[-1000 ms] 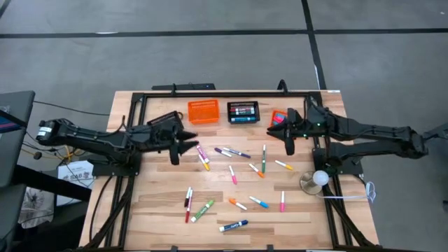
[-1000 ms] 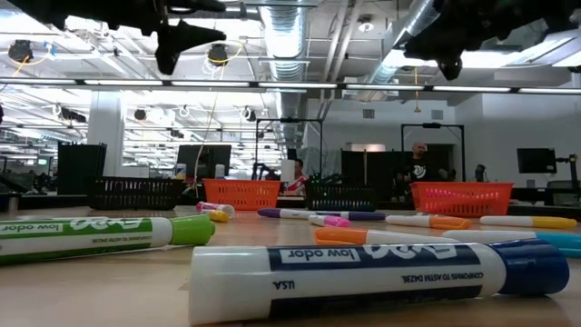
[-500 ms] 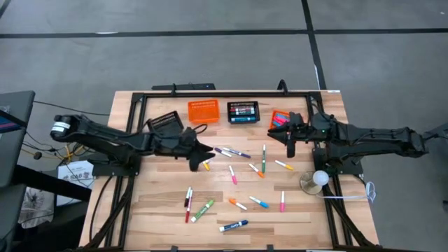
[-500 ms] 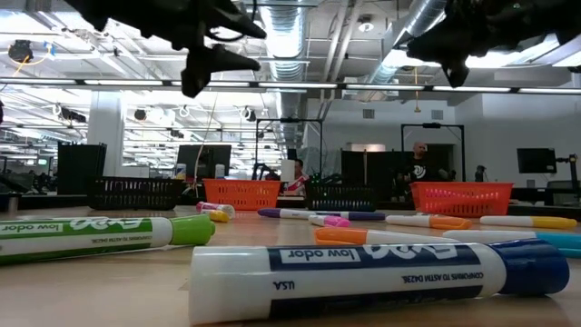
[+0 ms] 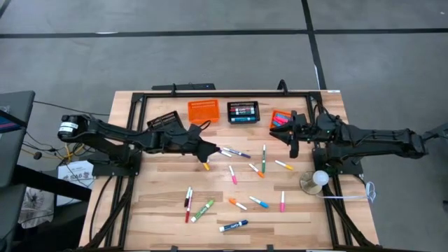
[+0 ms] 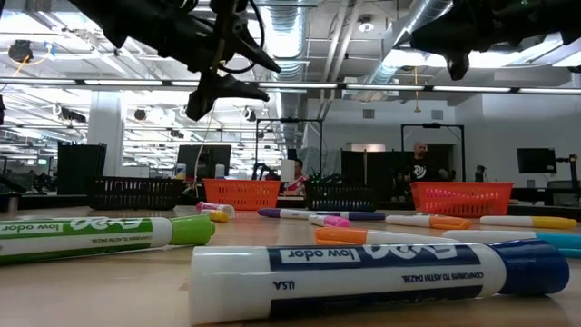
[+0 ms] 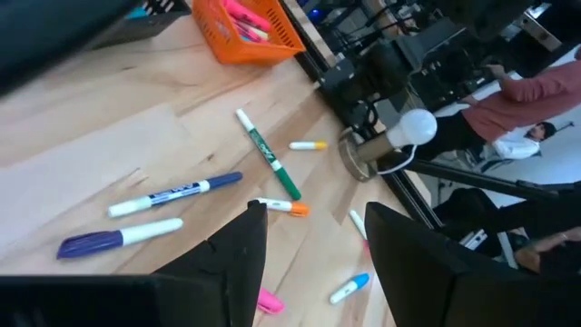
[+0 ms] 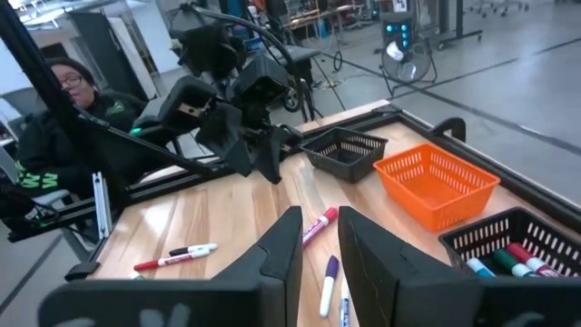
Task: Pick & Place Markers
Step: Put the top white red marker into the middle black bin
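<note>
I count about sixteen markers (image 5: 233,226) loose on the wooden table (image 5: 161,210), the nearest a blue-capped one at the front edge. Beyond them my left pincer (image 5: 211,149) reaches low over the purple pens, fingers parted and empty. My right pincer (image 5: 293,145) hovers nearly closed, holding nothing. Farthest back sit four baskets: two orange, two black; the orange basket (image 5: 281,119) holds pink markers.

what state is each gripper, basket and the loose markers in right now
left gripper: open, empty, above the markers
right gripper: nearly shut, empty, beside the right orange basket
right orange basket: holds pink markers
black basket: holds markers
middle orange basket: looks empty
loose markers: capped, lying flat on table
</note>
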{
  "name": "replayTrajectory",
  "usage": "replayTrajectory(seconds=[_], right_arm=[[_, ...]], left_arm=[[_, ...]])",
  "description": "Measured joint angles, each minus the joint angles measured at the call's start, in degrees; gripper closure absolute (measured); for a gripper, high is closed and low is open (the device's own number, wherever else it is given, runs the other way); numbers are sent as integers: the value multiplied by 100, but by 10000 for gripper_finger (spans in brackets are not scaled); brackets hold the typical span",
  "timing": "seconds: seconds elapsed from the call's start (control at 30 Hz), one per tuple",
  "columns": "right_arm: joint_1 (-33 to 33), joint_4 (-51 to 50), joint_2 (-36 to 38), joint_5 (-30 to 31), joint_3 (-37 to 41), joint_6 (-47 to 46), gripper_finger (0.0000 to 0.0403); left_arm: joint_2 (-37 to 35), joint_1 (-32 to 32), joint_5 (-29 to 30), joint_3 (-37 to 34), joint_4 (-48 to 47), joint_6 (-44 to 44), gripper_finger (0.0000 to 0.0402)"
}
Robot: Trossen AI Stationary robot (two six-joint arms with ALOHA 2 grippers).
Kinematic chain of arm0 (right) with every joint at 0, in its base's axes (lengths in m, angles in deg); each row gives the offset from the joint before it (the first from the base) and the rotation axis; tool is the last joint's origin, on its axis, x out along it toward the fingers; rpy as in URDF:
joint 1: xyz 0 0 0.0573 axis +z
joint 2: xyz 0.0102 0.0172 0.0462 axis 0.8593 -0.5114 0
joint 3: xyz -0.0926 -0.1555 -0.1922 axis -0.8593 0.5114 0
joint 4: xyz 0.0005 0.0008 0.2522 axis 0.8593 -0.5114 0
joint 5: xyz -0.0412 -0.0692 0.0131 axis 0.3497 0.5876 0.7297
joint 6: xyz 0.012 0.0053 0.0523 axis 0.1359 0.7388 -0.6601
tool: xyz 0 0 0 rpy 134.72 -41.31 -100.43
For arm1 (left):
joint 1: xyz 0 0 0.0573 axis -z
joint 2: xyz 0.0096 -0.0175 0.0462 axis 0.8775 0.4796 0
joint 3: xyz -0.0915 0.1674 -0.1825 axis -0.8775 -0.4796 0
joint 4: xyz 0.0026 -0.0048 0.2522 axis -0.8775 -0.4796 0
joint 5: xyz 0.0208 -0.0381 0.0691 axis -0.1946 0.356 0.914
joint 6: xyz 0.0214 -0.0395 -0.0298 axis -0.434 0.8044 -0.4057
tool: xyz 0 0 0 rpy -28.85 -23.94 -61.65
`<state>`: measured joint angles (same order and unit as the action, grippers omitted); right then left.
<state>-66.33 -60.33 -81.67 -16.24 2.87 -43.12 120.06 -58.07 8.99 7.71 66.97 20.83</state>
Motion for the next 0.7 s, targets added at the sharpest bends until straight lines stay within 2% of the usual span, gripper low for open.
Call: replayTrajectory(seconds=[0.27,0.47,0.57,0.7], right_arm=[[10,-22,95,-4,0,259,339],[143,-7,95,4,0,309,339],[157,-8,95,4,0,307,339],[155,-10,97,4,0,307,339]], left_arm=[[-20,2,153,0,296,36,215],[128,-355,-688,0,226,1011,215],[329,-404,-752,0,77,1621,215],[634,-402,-649,0,-619,2601,215]])
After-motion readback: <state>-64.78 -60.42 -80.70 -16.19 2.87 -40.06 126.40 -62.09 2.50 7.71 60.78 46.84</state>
